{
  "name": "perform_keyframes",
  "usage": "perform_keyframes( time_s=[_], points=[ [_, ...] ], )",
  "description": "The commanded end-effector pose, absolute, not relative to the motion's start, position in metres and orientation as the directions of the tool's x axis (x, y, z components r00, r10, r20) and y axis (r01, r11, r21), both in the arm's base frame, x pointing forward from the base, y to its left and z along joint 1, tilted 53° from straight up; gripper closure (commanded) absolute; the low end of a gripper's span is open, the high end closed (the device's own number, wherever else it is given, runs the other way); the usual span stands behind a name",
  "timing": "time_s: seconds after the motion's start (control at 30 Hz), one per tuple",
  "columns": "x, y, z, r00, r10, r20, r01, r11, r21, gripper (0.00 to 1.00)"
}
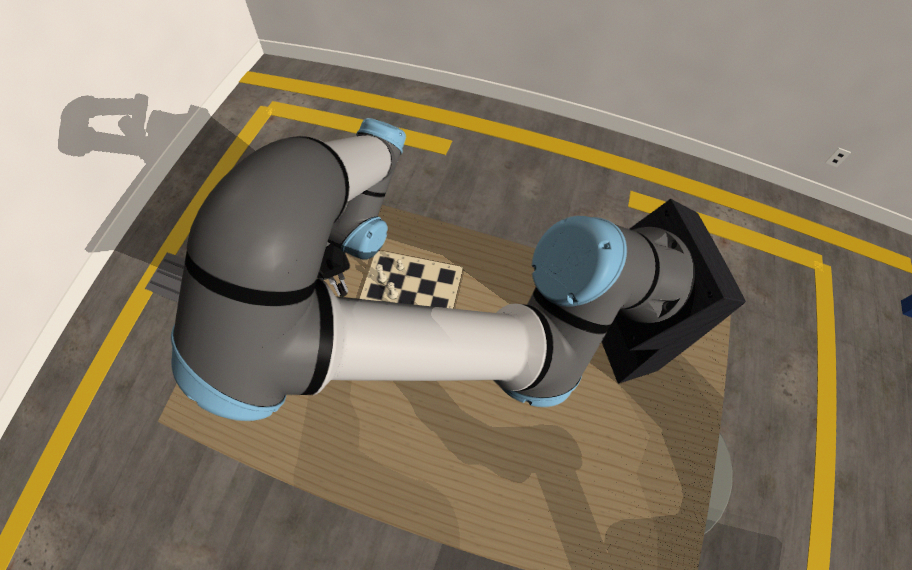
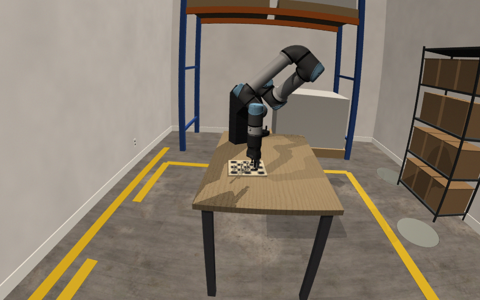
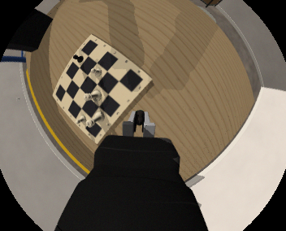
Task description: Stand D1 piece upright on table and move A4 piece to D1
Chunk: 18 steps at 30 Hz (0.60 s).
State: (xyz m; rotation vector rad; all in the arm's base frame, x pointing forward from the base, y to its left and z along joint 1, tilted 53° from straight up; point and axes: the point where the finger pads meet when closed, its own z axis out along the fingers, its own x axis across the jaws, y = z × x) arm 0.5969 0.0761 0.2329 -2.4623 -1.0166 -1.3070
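Observation:
The small chessboard (image 1: 413, 279) lies on the wooden table and also shows in the wrist view (image 3: 100, 89). Several white pieces (image 3: 97, 94) stand on it, and one black piece (image 3: 80, 58) stands near its far corner. My gripper (image 3: 140, 117) is shut on a small dark chess piece, mostly hidden by the fingers. It hangs low beside the board's near edge, over or just off the edge squares. In the exterior view the gripper (image 2: 256, 165) points straight down at the board's right side. In the top view the arm hides most of the gripper (image 1: 335, 283).
The black robot pedestal (image 1: 665, 297) stands at the far end of the table. Shelving with boxes (image 2: 454, 130) stands to the right, away from the table.

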Motion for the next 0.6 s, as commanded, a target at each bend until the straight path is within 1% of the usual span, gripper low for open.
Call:
perform_keyframes(
  time_s=[0.0,0.27,0.57],
  points=[
    [0.608,0.082,0.225,0.381,0.487,0.786,0.638,-0.753,0.158,1.00],
    [0.627,0.094,0.208,0.381,0.487,0.786,0.638,-0.753,0.158,1.00],
    [0.631,0.096,0.205,0.381,0.487,0.786,0.638,-0.753,0.158,1.00]
  ],
)
